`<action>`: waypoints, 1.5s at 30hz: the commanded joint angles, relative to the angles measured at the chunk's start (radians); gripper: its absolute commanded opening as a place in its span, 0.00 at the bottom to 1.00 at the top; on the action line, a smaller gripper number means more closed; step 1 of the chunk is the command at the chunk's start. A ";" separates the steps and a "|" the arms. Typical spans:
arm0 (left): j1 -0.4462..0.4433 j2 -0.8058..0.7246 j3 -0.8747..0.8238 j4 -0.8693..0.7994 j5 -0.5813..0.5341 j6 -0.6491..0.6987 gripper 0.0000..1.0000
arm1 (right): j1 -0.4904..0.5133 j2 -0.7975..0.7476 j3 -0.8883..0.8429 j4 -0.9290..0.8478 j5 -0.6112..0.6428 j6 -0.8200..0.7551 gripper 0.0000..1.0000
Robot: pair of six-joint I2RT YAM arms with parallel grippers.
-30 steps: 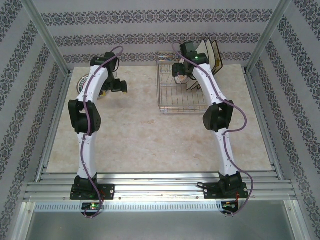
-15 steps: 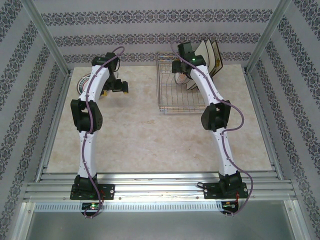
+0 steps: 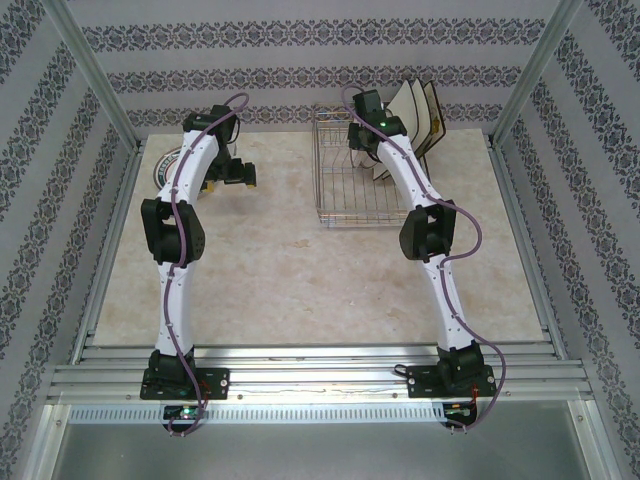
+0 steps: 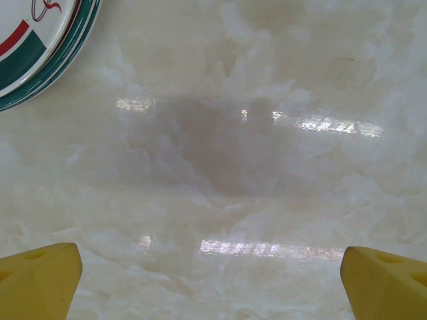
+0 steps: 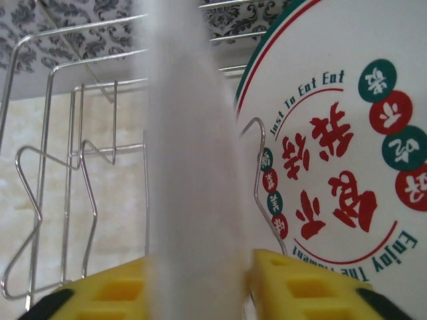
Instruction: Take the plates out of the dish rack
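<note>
The dish rack [image 3: 350,192] is set at about 1 o'clock from the table's middle in the overhead view, within the right arm's reach. Whatever is slotted into it is kept on edge by its upright wire dividers [image 5: 43,167], so that only a rim is offered from above. For that reason the right gripper [image 5: 200,287] is aligned with a rim. In the right wrist view the near plate [image 5: 190,167] is seen edge-on as a blurred white band running from 12 to 6 o'clock, and a yellow pad is closing on each of its faces. It is judged to be not yet clamped, nor lifted out of its slot. At the rack's 1 o'clock corner, square cream plates [image 3: 422,108] are leaned.

At 3 o'clock from the near plate, a printed plate [image 5: 333,133] is stood in the next slot. "Just To Eat Eat" can be read along a red arc. "Enjoy The" can be read along the lower arc, where the last word is cut off. Red Chinese characters and red and green discs are printed inside a green and red rim.

The left gripper [image 4: 212,283] is held fully spread and empty above the table [image 4: 233,167]. A stack of plates [image 4: 30,53] is laid flat at 10 o'clock of it, presumably where unloaded plates are gathered.
</note>
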 commanded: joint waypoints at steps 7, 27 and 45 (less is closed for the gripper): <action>0.010 0.005 -0.005 -0.039 -0.011 0.009 1.00 | -0.001 -0.054 -0.036 0.024 0.027 -0.002 0.11; 0.005 -0.087 -0.168 0.071 -0.031 -0.006 1.00 | 0.014 -0.370 -0.318 0.012 0.141 -0.080 0.00; -0.011 -0.128 -0.203 0.092 -0.026 -0.013 1.00 | -0.037 -0.733 -0.979 0.396 -0.814 0.080 0.00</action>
